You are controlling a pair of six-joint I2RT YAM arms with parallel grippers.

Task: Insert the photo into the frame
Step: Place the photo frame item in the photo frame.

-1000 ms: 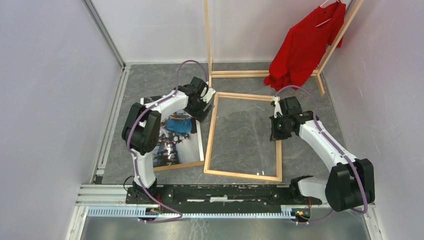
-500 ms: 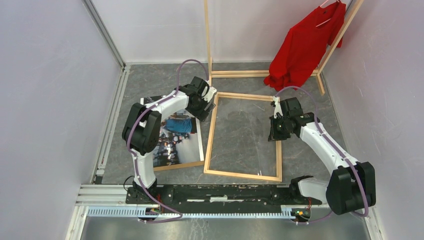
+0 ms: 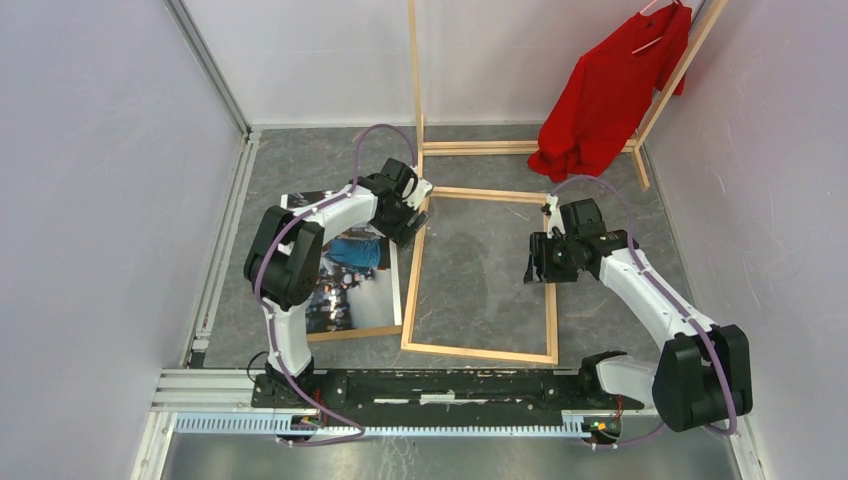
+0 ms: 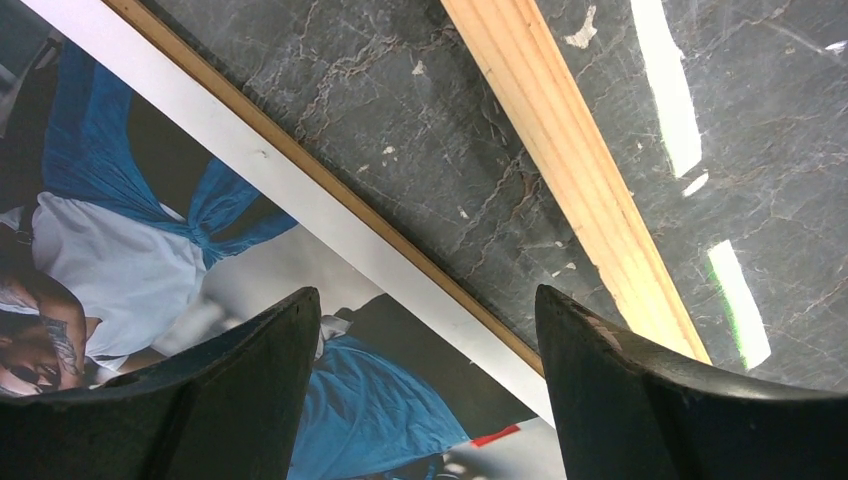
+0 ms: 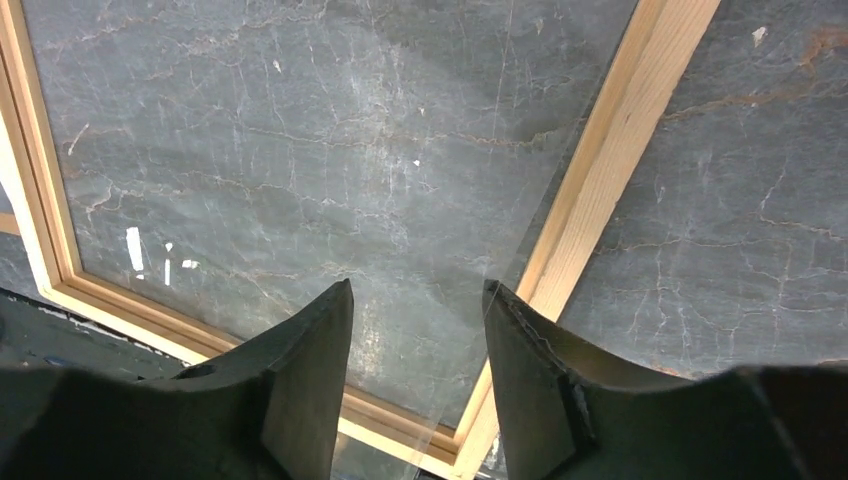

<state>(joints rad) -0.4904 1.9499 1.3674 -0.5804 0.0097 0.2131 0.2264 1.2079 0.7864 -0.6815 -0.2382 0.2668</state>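
- Presently, the photo (image 3: 345, 290) is found face up at the left of the overhead view. It lies on a brown board (image 3: 350, 332), just beside the left rail of the frame (image 3: 478, 353). The frame lies flat at the middle, and nothing has been put inside it yet.
- The left gripper (image 4: 430, 310) is spread wide, with nothing pinched. It is held over the strip of table (image 3: 300, 160) between the photo's white border and the frame's left rail. If it were lowered there, only tabletop might be met, or the board might be caught together with the print.
- The thin paper could be creased or dragged if it were nipped at one edge alone.
- The right gripper (image 5: 418, 300) is held with its fingers apart over the frame's right rail, empty as far as can be told. A clear pane seems to be seated there, and it could be scratched or knocked by a descending finger.
- The frame is gripped by neither arm, so it may be shoved aside when the print is slid across.
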